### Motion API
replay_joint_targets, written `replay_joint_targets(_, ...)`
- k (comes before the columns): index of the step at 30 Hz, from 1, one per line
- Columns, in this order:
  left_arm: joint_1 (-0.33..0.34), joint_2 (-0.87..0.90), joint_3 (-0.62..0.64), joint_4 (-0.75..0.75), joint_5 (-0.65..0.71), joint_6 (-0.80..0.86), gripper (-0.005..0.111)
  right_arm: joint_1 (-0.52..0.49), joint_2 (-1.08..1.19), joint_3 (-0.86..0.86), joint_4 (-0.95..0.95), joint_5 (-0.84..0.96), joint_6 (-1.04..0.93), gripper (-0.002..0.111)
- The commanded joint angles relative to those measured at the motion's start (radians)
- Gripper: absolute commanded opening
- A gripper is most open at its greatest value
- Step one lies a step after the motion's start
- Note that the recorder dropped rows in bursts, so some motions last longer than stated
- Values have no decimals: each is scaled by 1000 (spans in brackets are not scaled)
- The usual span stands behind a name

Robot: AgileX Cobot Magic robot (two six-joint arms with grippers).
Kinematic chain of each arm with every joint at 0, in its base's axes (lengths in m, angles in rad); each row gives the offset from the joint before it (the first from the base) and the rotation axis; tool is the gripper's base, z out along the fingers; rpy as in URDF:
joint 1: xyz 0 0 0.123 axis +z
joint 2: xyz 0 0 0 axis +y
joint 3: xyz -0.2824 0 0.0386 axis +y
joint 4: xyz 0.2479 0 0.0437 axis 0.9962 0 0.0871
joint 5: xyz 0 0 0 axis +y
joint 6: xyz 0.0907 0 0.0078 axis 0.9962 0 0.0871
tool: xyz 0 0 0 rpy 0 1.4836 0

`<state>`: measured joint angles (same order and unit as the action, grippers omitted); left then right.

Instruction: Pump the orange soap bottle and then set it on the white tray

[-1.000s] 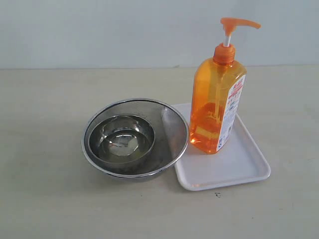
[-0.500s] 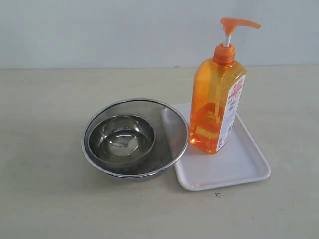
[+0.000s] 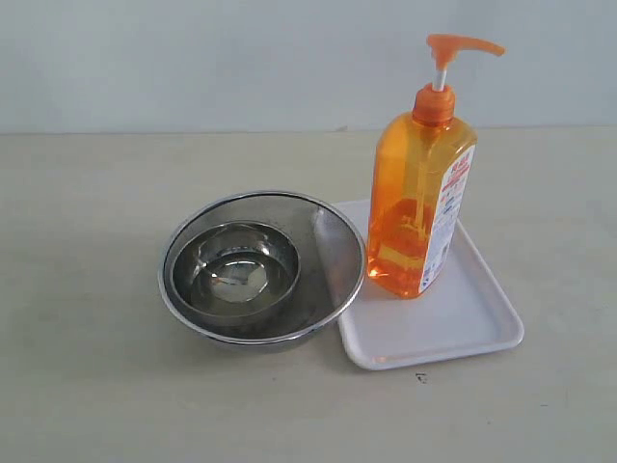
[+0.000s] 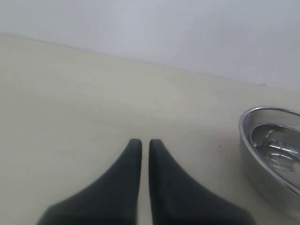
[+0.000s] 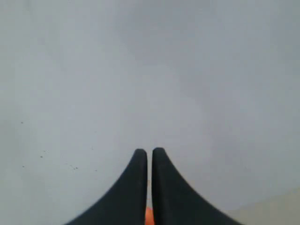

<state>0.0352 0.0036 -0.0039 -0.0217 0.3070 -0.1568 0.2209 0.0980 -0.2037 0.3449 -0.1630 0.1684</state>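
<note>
The tall translucent orange soap bottle (image 3: 419, 207) is standing upright on the flat rectangular white plastic tray (image 3: 463, 323), just beside two nested round steel bowls (image 3: 333, 251). The left gripper (image 4: 141, 141) is hovering over the beige table (image 4: 70, 103), jaws closed on nothing. The right gripper (image 5: 146, 151) is holding its jaws together too; an orange sliver (image 5: 149, 218) is showing behind them, possibly the pump.

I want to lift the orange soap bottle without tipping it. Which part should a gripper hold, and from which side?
Probably the body of the orange soap bottle at mid-height, coming level from the right of the exterior view. It stands upright on the white tray, its neck is thin, and the steel bowls crowd its left side.
</note>
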Motion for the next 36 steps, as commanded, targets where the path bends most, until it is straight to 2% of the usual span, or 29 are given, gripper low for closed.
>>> replay_joint_targets(1,4,-4,4,4,-3,-9,5,-2,46,-137,-118,101,-18,0)
replay_joint_targets(6,4,-4,4,4,-3,-9,5,-2,284,-317,-159,185,-53,0)
replay_joint_targets(12,4,-4,4,4,-3,-9,5,-2,574,-602,-161,476,-210,0)
replay_joint_targets(15,4,-4,4,4,-3,-9,5,-2,682,-684,-161,602,-241,0)
replay_joint_targets(17,4,-4,4,4,-3,-9,5,-2,737,-678,-161,604,-259,0)
replay_joint_targets(19,4,-4,4,4,-3,-9,5,14,770,-606,-120,503,-273,0)
replay_joint_targets(22,4,-4,4,4,-3,-9,5,99,758,-448,-97,257,-296,0)
replay_joint_targets(29,4,-4,4,4,-3,-9,5,381,752,-97,-70,-280,-244,0)
replay_joint_targets(33,4,-4,4,4,-3,-9,5,504,752,24,-60,-458,-244,0)
replay_joint_targets(36,4,-4,4,4,-3,-9,5,566,752,64,-34,-496,-270,0)
